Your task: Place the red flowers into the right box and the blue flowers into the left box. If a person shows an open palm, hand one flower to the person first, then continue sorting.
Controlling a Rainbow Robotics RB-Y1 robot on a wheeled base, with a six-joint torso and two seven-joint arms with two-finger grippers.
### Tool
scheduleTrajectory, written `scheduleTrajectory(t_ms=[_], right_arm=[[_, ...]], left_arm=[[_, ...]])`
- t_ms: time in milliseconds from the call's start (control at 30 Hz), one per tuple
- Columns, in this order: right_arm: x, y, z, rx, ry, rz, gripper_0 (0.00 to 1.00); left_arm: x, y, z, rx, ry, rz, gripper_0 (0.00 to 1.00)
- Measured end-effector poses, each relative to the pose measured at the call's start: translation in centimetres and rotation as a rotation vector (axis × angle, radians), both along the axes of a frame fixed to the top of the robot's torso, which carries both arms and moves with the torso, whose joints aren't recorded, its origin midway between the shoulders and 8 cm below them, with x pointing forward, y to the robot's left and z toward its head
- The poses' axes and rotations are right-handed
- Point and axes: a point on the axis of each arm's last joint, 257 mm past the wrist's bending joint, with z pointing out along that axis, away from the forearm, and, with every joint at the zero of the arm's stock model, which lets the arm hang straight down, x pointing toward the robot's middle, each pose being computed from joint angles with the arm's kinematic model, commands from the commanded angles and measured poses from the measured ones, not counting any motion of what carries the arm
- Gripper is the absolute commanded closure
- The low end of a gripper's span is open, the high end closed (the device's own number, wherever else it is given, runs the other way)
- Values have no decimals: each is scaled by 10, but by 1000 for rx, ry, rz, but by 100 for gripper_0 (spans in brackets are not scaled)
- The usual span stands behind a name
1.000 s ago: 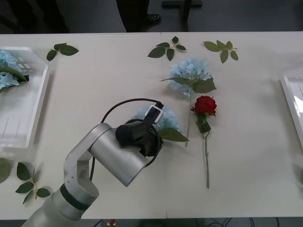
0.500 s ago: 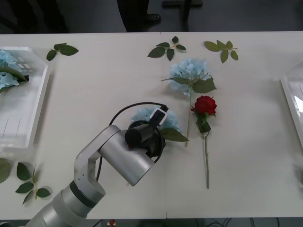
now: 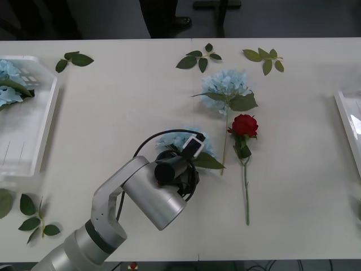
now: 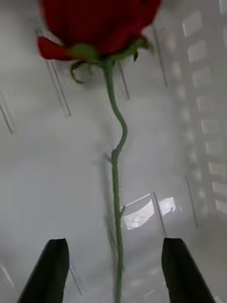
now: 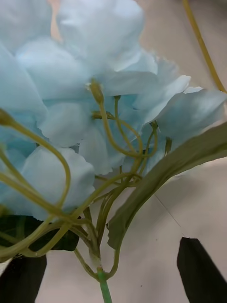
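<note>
Front view: the left arm reaches from the lower left of the frame toward the middle of the white desk [image 3: 113, 113]. Its left hand [image 3: 189, 161] is hidden under the wrist, right over a pale blue flower [image 3: 186, 141] lying at centre frame. A second blue flower [image 3: 225, 84] lies above and to the right of it, with a red rose [image 3: 244, 125] just beside its stem. More blue blooms [image 3: 8, 82] rest in the left box [image 3: 34, 141] at the left edge. The right box [image 3: 347, 127] is cut off by the right edge. Loose leaf sprigs [image 3: 198, 58] are scattered along the top of the frame and in the lower left corner.

Right wrist view: the right hand [image 4: 112, 270] is spread wide and holds nothing, its two black fingers [image 4: 49, 270] in the bottom corners. Between them runs the thin stem of a red flower [image 4: 94, 23] lying on the white ribbed floor of a box [image 4: 198, 118]. The bloom is cropped by the top edge.

Left wrist view: the left hand [image 5: 109, 274] is also spread and empty, with black fingertips [image 5: 201, 270] either side of the blue flower's [image 5: 85, 94] green stem base. The petals look soft, light and easily crushed; the thin wiry stalks would bend. The firmest hold is probably the main stem just below the cluster. The big leaf [image 5: 161, 175] may get in the way, and the rest of the stem is out of frame.
</note>
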Motion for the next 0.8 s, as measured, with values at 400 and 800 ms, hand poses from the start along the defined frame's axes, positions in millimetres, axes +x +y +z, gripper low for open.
scheduleTrajectory(t_ms=[400,800], right_arm=[[-15,109,37,122,35,284,0],[-35,251,21,399,53,533,0]], left_arm=[[1,13,-17,30,18,11,100],[16,32,36,-72,-8,61,100]])
